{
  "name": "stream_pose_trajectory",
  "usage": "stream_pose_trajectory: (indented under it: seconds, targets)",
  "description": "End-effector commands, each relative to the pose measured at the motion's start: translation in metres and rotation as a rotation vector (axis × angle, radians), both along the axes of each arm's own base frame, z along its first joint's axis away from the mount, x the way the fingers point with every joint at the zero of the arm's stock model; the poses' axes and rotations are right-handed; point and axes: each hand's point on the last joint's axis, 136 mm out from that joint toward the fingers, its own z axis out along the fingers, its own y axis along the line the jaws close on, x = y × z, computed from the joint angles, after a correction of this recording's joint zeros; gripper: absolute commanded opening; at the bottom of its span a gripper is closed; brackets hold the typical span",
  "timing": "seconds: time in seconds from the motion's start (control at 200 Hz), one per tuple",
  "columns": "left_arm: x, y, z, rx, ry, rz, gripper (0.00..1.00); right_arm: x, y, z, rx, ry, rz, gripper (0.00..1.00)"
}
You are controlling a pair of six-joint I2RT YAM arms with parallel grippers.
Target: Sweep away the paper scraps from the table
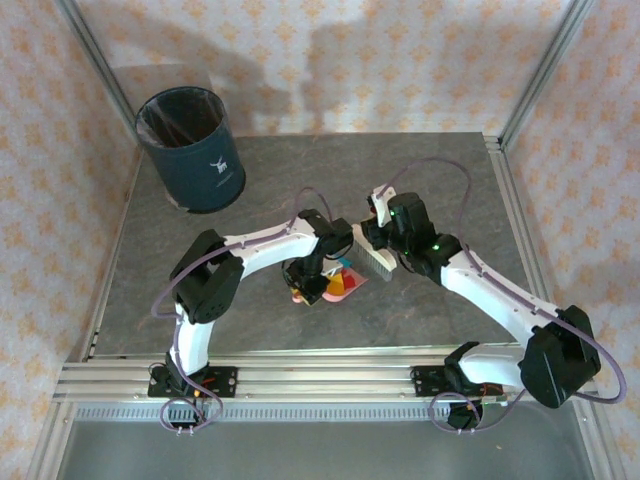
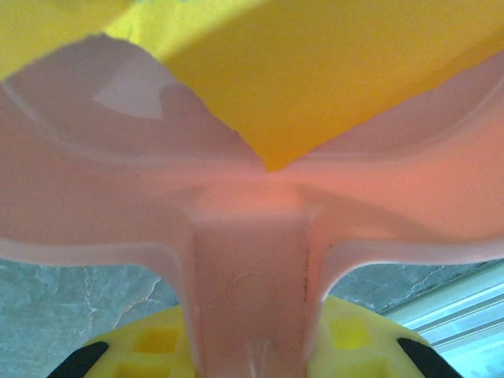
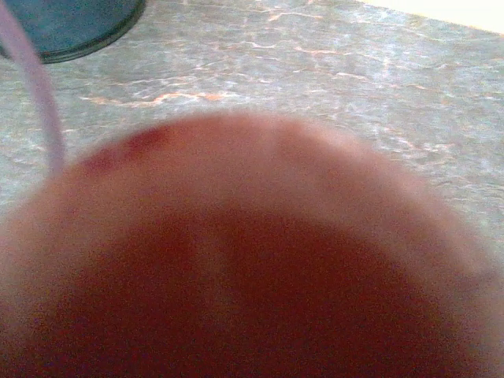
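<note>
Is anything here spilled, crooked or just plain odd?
Nothing looks spilled. The paper scraps lie in the pink dustpan, whose handle the left gripper grips, and the bin stands upright on the table. Only oddity: a blurred reddish shape right up against the right wrist camera.

The left arm rises from its base, folds at the elbow and reaches right. Its wrist is dropped so the left gripper points downward. Its yellow fingers are clamped, with the pink dustpan's handle between the jaws. The right arm stretches up and left, and the right gripper is closed on a white brush just below its jaws.
</note>
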Motion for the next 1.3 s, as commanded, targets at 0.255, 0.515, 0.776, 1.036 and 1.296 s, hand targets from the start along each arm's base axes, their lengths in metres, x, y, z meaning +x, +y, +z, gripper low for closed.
stream_pose_trajectory:
  seconds: [0.255,0.515,0.776,1.036,1.296]
  targets:
    - [-0.019,0.016,0.002,0.01,0.049,-0.032,0.0,0.021,-0.012,0.001,-0.014,-0.023,-0.143,0.0]
    - [-0.017,0.019,-0.007,0.028,0.041,-0.025,0.0,0.024,0.008,-0.017,0.025,0.046,-0.084,0.0]
    - [-0.006,0.014,-0.007,0.037,0.014,-0.006,0.0,0.007,0.036,-0.026,0.091,0.126,0.079,0.0]
    - [-0.001,0.01,-0.006,0.037,0.004,-0.012,0.0,-0.011,0.043,-0.026,0.119,0.174,0.154,0.0]
    - [0.007,0.012,-0.007,0.057,-0.022,-0.016,0.0,-0.026,0.038,-0.01,0.13,0.152,0.184,0.0]
